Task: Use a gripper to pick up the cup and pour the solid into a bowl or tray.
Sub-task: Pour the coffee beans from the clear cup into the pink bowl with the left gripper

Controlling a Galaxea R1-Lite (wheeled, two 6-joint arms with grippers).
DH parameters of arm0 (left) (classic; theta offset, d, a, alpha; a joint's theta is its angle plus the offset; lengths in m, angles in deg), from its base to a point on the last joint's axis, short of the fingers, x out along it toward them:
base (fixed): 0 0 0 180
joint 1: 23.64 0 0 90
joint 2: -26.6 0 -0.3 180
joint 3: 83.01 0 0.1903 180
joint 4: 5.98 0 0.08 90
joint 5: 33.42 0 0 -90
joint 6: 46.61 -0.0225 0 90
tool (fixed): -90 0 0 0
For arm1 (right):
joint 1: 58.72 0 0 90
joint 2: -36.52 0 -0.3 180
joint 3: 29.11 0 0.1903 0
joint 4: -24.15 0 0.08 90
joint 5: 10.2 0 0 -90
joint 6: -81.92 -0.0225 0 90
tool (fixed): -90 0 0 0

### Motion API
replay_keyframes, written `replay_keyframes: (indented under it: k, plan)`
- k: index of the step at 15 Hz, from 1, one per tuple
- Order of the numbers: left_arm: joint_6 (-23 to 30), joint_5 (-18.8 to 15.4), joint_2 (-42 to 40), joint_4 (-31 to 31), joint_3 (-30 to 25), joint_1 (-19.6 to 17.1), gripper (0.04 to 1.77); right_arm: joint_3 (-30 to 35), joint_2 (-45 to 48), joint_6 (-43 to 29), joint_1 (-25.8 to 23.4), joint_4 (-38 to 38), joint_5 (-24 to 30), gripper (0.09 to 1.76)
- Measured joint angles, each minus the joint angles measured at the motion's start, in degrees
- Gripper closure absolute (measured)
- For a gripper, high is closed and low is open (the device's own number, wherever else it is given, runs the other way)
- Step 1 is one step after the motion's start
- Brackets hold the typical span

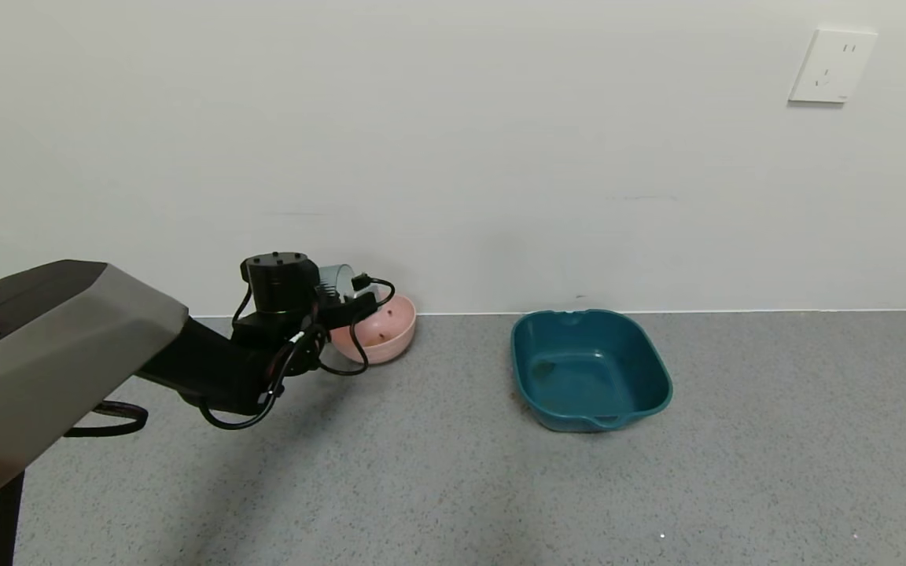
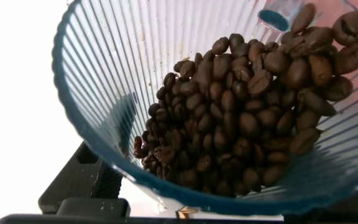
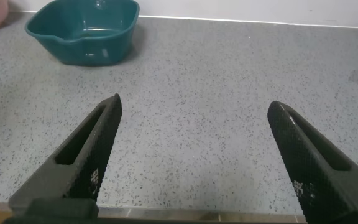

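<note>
In the left gripper (image 1: 343,303), the cup (image 1: 336,281) is apparently held clasped and tipped over the pink bowl (image 1: 382,334), beans (image 2: 241,118) sliding rimward; the right gripper (image 3: 194,162) is spread, idle.

Bare test room — plain white wall (image 1: 453,141), wall socket (image 1: 832,66), speckled grey table top
</note>
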Motion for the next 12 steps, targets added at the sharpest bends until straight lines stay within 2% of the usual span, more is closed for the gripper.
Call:
replay_keyframes:
  k: [12]
  plan:
    - [-5.36, 2.36, 0.80, 0.09, 1.55, 1.10, 0.49, 0.00, 0.02, -0.01, 0.00, 0.00, 0.00, 0.14]
